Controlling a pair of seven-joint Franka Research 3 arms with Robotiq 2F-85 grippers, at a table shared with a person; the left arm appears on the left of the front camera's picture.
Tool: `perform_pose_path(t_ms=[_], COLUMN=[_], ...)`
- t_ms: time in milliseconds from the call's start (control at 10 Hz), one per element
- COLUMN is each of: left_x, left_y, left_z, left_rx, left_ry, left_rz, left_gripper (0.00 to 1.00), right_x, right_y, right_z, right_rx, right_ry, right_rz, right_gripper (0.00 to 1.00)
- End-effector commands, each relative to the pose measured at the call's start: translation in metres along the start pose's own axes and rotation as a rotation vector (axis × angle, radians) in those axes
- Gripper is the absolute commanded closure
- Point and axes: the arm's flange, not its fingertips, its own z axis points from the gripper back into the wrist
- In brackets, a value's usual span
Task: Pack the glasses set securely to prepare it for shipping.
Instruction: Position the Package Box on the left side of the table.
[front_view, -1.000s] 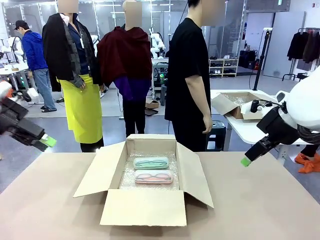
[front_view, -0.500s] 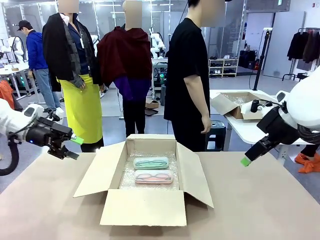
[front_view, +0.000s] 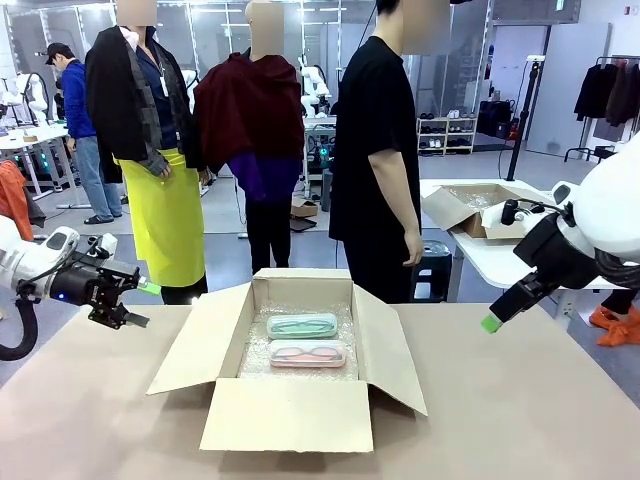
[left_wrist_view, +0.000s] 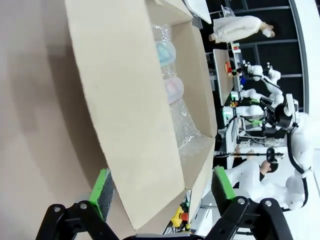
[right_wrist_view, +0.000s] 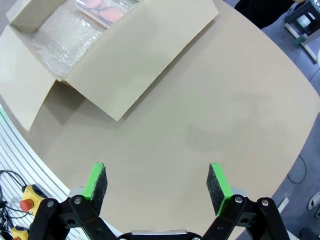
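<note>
Left gripper swung in from frame's left edge, now near cardboard box's left flap, fingers spread. Right gripper unmoved, spread. Mint case and pink case inside; flaps open, closing probably next.

The glasses set is two flat oblong cases with rounded ends, a mint green case and a pale pink case, both lying flat and closed as far as the front view lets one judge. They lie side by side, just beside each other and parallel, long sides running across the open cardboard box, the green one farther from the robot and the pink one nearer. Both rest on a layer of clear bubble wrap covering the box floor, and a dark glasses shape shows through the pink lid.
</note>
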Motion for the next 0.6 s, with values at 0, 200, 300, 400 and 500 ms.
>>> perform_pose_path(t_ms=[0, 200, 300, 400, 500], left_x=[0.011, 0.010, 0.011, 0.011, 0.012], left_y=[0.016, 0.028, 0.030, 0.033, 0.037], left_z=[-0.013, -0.027, -0.033, -0.040, -0.047], left_rx=[-0.031, -0.016, -0.013, -0.001, -0.037], left_ry=[-0.020, -0.046, -0.065, -0.054, -0.048], left_rz=[0.112, 0.162, 0.166, 0.179, 0.223], left_gripper=[0.00, 0.00, 0.00, 0.00, 0.00], right_x=[0.000, 0.000, 0.000, 0.000, 0.000], right_y=[0.001, 0.001, 0.001, 0.001, 0.001], right_z=[0.001, 0.001, 0.001, 0.001, 0.001], right_rx=[-0.006, -0.006, -0.006, -0.006, -0.006], right_ry=[-0.003, -0.003, -0.003, -0.003, -0.003], right_rz=[0.000, 0.000, 0.000, 0.000, 0.000], right_gripper=[0.00, 0.00, 0.00, 0.00, 0.00])
